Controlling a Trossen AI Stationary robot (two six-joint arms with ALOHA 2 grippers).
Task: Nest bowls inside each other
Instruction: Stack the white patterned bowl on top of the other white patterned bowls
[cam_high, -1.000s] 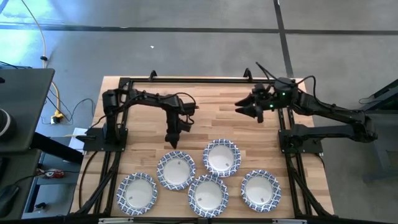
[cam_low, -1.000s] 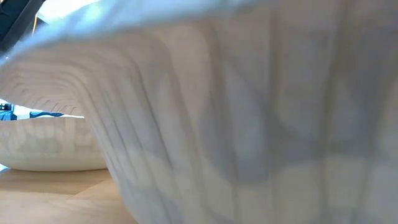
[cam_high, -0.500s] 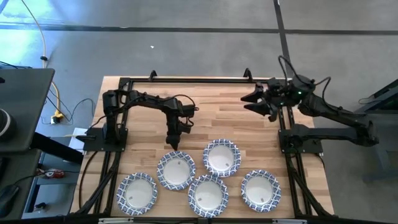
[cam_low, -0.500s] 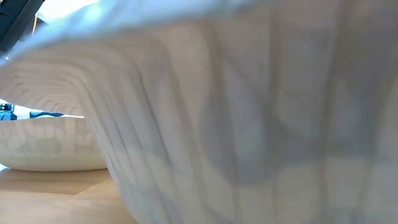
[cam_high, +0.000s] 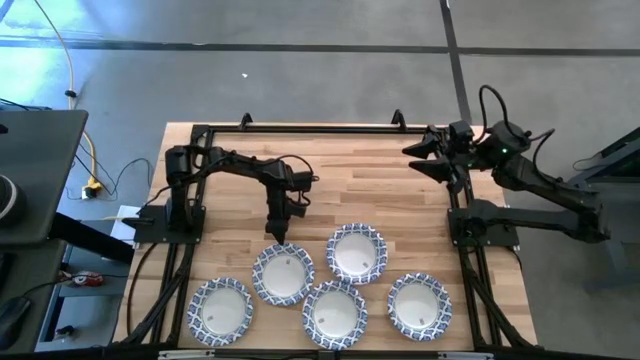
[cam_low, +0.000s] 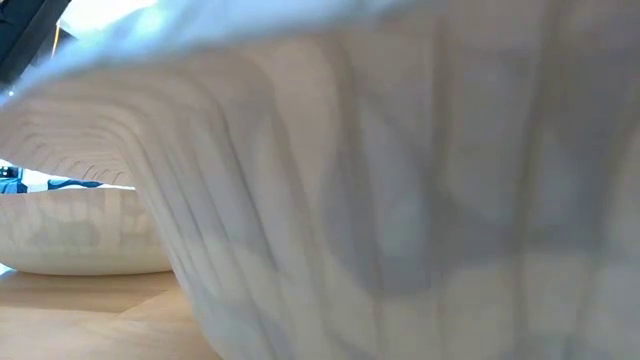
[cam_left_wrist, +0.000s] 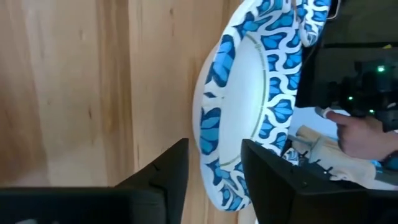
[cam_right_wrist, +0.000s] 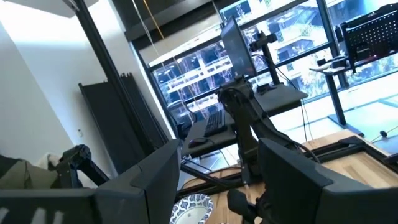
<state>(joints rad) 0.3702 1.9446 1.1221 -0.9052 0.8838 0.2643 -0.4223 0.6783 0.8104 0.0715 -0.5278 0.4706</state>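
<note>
**Left hand drops in over a bowl rim, right arm parked high**

High view first: five bowls show spread along the near half of the tabletop, none nested yet. The left hand points down at the far edge of the second bowl from the left, a sensible spot, since a wide rim is the easiest thing for two fingers to pinch. Its neighbours, the centre bowl and the upper bowl, lie just beside it, rims near or touching, so there is little room to work. The right hand hovers well apart at the far right of the tabletop, out of the way. More bowls may sit under others; I can't tell from above.

Low view: almost useless. The ribbed white side of one bowl fills the lens, another bowl peeks in behind it, and neither arm shows.

Left wrist view: the fingers stand apart with the patterned rim of a bowl running between them, not clamped, nothing held. A person's hand shows beyond the tabletop.

Right wrist view: the right hand gapes empty, looking across at the left arm and a sliver of a bowl, cut off by the frame.
</note>
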